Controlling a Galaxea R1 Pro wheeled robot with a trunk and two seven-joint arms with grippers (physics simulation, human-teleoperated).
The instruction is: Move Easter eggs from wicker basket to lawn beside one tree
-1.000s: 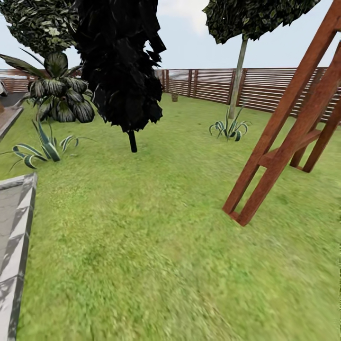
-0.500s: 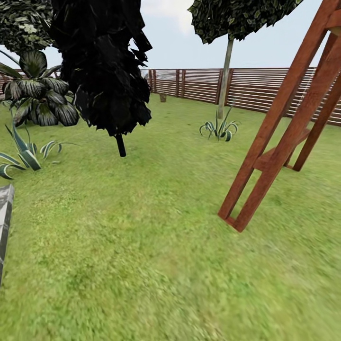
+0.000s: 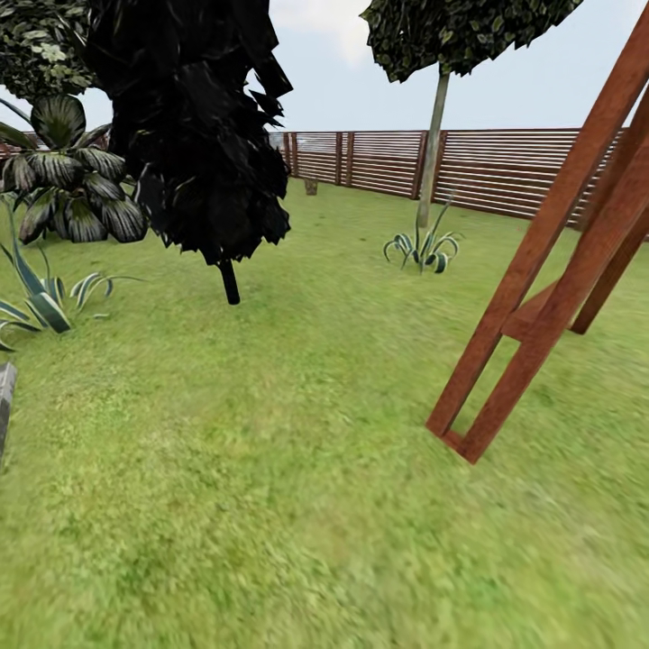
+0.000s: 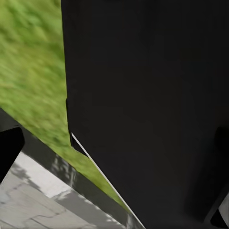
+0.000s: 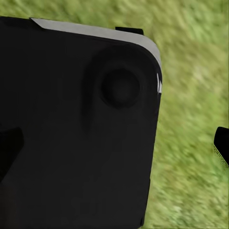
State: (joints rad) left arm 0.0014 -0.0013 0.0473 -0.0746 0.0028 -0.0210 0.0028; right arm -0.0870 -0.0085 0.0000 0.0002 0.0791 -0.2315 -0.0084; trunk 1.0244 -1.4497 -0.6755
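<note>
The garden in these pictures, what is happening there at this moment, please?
Nothing is being handled at this moment; the robot seems to be on its way across the lawn. Ahead stand a dark-leaved tree, a thin-trunked tree near the wooden fence, and a red-brown wooden frame at the right. A small brownish thing stands far off by the fence, too small to identify. Both wrist views show grass past a black part of the robot, so the grippers' state cannot be told.

Wide green grass lawn [image 3: 297,469] up front, dark bushy black-leaved tree [image 3: 194,135] back left, red-brown wooden leaning frame [image 3: 550,279] right, slatted wooden fence [image 3: 505,171] behind it all.
</note>
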